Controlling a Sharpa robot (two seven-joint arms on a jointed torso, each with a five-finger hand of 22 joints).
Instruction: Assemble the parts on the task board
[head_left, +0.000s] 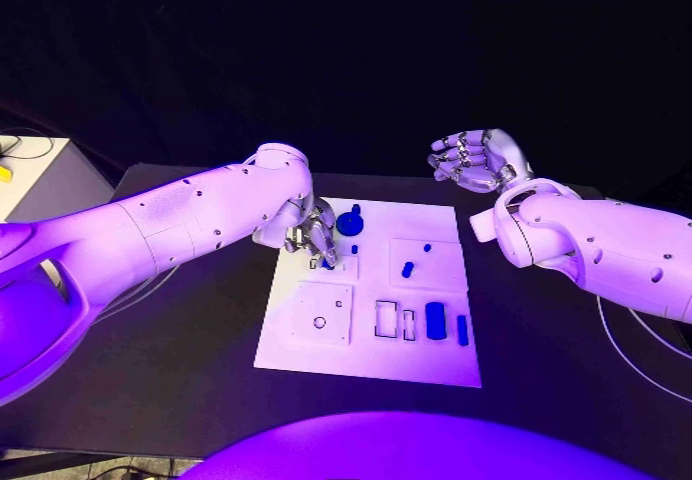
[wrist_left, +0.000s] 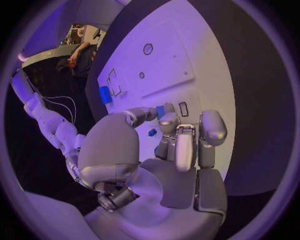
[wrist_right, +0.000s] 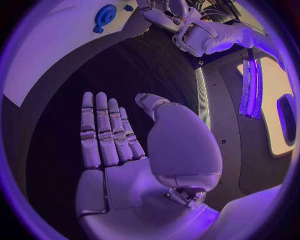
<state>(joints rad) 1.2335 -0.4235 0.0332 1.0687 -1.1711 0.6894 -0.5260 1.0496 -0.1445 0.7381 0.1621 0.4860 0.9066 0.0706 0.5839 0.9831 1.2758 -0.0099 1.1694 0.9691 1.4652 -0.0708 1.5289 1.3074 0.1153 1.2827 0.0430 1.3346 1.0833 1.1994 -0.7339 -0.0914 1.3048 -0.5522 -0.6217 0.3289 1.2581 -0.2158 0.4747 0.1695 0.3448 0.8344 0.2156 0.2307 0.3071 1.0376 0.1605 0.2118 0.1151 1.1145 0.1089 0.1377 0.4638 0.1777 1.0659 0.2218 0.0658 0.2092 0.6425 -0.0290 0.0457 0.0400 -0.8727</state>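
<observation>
Parts (head_left: 436, 320) lie scattered across the task board (head_left: 368, 355) at the table's middle. Left hand (head_left: 310, 238) reaches down near the board's far edge, fingers curled around a small blue piece (wrist_left: 152, 132), apparently setting it in place on the small plate; whether it still grips I cannot tell. Right hand (head_left: 476, 158) hangs spread and empty beyond the far edge; next comes letting go of the piece.

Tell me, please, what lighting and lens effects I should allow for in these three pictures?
Head view: violet light tints the task board and both arms; the surroundings are black. Left wrist view: fisheye bends the board's straight edges, and the left hand looms large. Right wrist view: same curvature; the right hand is evenly lit against the dark table.
</observation>
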